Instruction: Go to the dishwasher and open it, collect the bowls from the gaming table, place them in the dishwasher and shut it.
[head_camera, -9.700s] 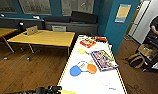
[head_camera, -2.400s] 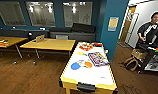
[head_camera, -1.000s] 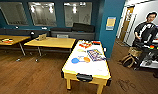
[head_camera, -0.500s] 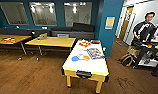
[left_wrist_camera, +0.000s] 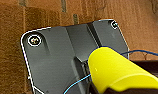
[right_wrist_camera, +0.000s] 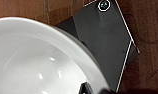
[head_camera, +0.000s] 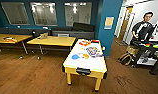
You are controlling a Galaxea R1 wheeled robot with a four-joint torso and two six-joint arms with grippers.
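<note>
- The gaming table stands in the middle of the head view, ahead of the robot: white top, dark rim, yellow sides and legs, its short end nearest.
- On its white top lie flat coloured things in red, orange and blue; what they are cannot be told.
- In the right wrist view a white bowl shows very large and close, hollow side to the camera, with the robot's dark plate behind it. The right gripper's own fingers are not to be made out, so whether it pinches the bowl cannot be told.
- In the left wrist view a yellow rounded thing sits close before the camera, over the dark plate, with a thin blue cable running past. The left gripper's fingers are likewise hidden; spread or pressed together, I cannot tell.
- Wooden floor lies under both wrists and reaches open from the robot to the table's near end and along its left side.
- Farther left, two yellow-topped tables stand before a dark bench along the blue wall.
- Right of the gaming table a blue pillar stands close to its far corner.
- Beyond the pillar a person stands at a dark cart, with a bag on the floor beside it.
</note>
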